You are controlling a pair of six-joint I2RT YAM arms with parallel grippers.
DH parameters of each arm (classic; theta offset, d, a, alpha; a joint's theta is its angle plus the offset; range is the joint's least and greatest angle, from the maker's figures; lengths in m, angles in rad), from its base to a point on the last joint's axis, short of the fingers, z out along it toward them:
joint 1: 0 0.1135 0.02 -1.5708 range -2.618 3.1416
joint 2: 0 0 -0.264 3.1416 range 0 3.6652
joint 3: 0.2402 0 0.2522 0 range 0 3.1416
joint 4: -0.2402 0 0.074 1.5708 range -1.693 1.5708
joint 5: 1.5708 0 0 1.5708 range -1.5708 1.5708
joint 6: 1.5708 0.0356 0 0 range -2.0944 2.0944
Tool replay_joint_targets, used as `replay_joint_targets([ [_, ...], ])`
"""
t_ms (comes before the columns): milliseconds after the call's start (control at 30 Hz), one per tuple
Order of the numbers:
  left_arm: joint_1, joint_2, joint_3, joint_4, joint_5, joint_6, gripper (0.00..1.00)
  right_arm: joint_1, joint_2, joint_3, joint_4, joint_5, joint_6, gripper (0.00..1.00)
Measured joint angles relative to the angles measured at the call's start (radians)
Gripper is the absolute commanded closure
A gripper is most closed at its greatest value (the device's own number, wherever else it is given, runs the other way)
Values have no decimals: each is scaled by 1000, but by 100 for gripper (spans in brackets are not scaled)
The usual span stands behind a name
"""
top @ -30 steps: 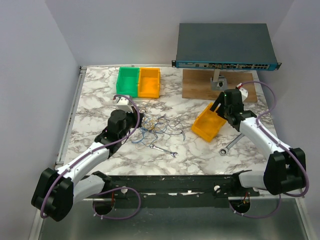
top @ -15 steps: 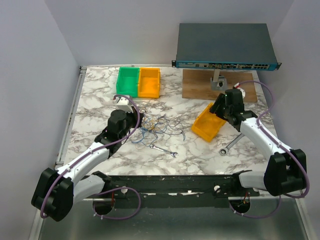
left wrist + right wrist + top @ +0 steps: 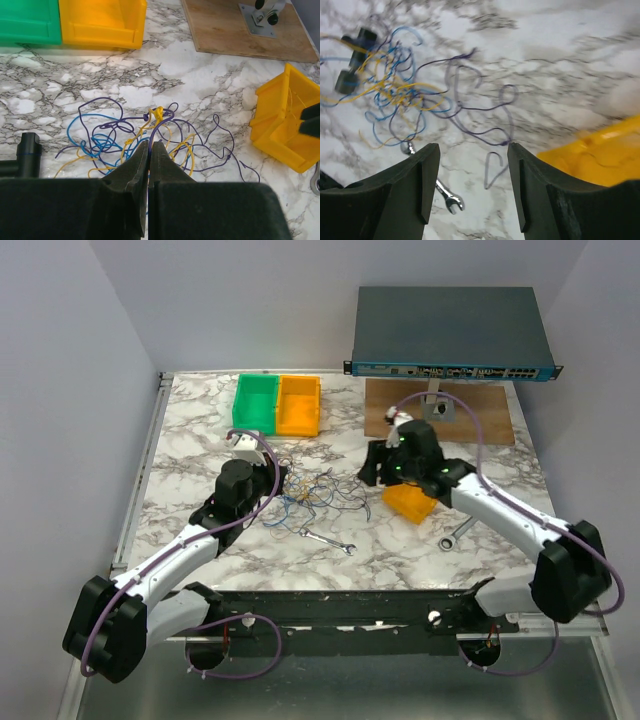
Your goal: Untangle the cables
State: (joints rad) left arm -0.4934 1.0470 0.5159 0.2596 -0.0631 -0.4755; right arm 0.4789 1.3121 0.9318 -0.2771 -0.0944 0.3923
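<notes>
The cables (image 3: pixel 315 495) lie in a loose tangle of thin blue, yellow and purple strands on the marble table, left of centre. My left gripper (image 3: pixel 277 492) sits at the tangle's left edge. In the left wrist view it (image 3: pixel 149 144) is shut on a purple cable that arches up from the cables (image 3: pixel 125 135) into the jaws. My right gripper (image 3: pixel 374 468) hovers just right of the tangle. The right wrist view shows it (image 3: pixel 472 146) open and empty above a stray purple loop, with the cables (image 3: pixel 405 95) further off.
A yellow bin (image 3: pixel 412 502) lies under my right forearm. A small wrench (image 3: pixel 327 540) lies below the tangle and a bigger wrench (image 3: pixel 458 530) at the right. A green bin (image 3: pixel 256 402) and orange bin (image 3: pixel 298 405) stand at the back, beside a wooden board (image 3: pixel 440 415).
My right arm has swung left from over the yellow bin to the right edge of the tangle, jaws a little narrower. The left arm has stayed put.
</notes>
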Motion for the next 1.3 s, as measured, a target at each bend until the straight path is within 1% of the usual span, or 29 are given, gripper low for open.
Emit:
replay_joint_targets([
  [67,0,0,0,0,0,0,96,106,75,46,24,7,-29,37],
  [167,0,-3,0,-3,0,0,96,208,185,81,61,32,-59,37],
  [200,0,-4,0,-5,0,0,96,237,233,92,74,55,-72,35],
  [333,0,-15,0,-14,-1,1,96,293,386,133,74,166,-106,28],
  [400,0,-17,0,-15,-2,2,96,303,439,140,74,224,-123,27],
  [467,0,-18,0,-15,-4,2,96,305,468,140,73,269,-135,30],
  [500,0,-18,0,-15,-5,2,96,305,478,140,74,292,-140,36],
  [533,0,-18,0,-15,-5,2,96,305,484,140,75,309,-143,49],
  [567,0,-18,0,-16,-6,2,96,305,491,141,75,331,-145,66],
  [633,0,-18,0,-17,-10,1,100,305,511,149,75,375,-148,89],
  [667,0,-18,0,-18,-14,1,100,305,519,153,78,387,-144,98],
  [700,0,-18,0,-20,-21,0,100,305,522,159,78,400,-147,99],
  [867,0,-25,10,-74,-138,-31,100,305,489,161,65,449,-124,99],
  [967,1,-32,10,-95,-202,-53,100,305,396,161,43,474,-108,99],
  [1067,2,-31,18,-126,-251,-69,100,305,256,180,18,490,-100,99],
  [1167,2,5,59,-185,-309,-93,100,305,132,262,-16,494,-98,99],
  [1300,2,64,120,-248,-348,-117,100,305,58,448,-67,493,-100,99],
])
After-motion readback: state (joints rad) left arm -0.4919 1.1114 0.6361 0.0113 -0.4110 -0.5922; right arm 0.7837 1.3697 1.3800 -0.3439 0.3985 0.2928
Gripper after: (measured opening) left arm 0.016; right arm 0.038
